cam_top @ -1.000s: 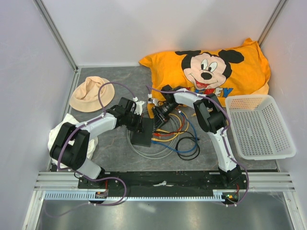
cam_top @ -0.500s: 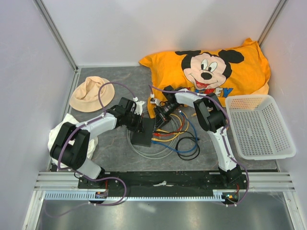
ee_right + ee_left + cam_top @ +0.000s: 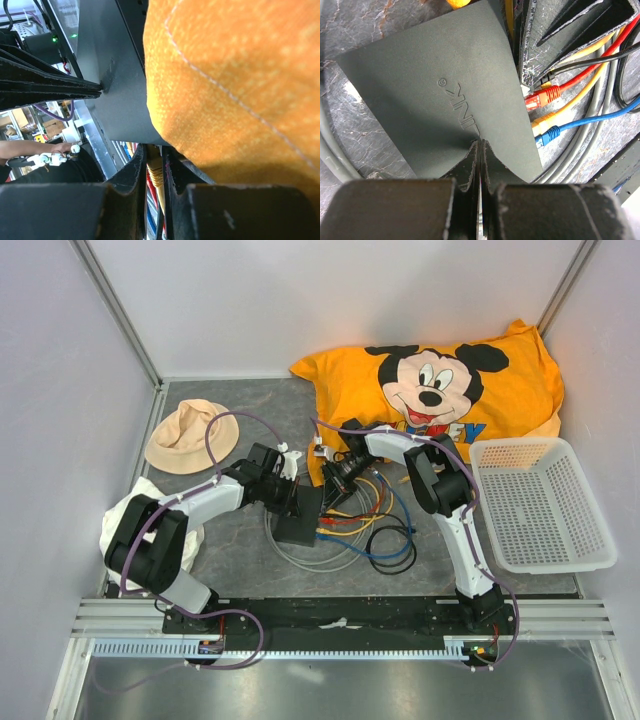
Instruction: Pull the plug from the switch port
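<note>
The switch (image 3: 297, 523) is a flat dark grey box lying on the mat, its top filling the left wrist view (image 3: 435, 95). My left gripper (image 3: 300, 502) is shut, its tips (image 3: 479, 145) pressed down on the switch's top. Red (image 3: 542, 96), yellow (image 3: 543, 122) and blue (image 3: 549, 135) plugs sit in the port side. My right gripper (image 3: 330, 483) is at the far end of that side, beside the pillow. In the right wrist view it (image 3: 156, 155) is shut on a yellow plug (image 3: 157, 172) whose front meets the switch's edge (image 3: 115, 75).
The orange Mickey pillow (image 3: 450, 380) lies right behind the right gripper and fills its wrist view (image 3: 240, 85). Loose coloured and grey cables (image 3: 370, 525) coil right of the switch. A white mesh basket (image 3: 540, 505) stands at the right; a tan hat (image 3: 188, 435) and white cloth (image 3: 125, 515) lie left.
The right gripper's jaws have narrowed onto the yellow plug and the wrist has shifted slightly. The left gripper has stayed shut on the switch's top.
</note>
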{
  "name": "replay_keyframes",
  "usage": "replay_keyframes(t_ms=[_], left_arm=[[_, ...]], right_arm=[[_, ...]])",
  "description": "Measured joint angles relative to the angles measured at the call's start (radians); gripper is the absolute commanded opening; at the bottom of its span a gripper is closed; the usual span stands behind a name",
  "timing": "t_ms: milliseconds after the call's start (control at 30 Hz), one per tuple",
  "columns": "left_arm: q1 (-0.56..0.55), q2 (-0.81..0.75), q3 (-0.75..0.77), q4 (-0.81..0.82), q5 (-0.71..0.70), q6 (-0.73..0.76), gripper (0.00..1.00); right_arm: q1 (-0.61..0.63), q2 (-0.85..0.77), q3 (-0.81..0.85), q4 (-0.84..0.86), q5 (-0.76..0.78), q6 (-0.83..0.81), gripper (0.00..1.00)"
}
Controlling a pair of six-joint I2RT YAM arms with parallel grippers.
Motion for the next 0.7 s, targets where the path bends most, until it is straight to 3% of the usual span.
replay_keyframes(t_ms=[700], left_arm=[[0.003,0.029,0.011,0.01,0.054,0.0,0.02]], right_arm=[[-0.01,-0.026,-0.032,-0.019,0.006,-0.091,0.0]])
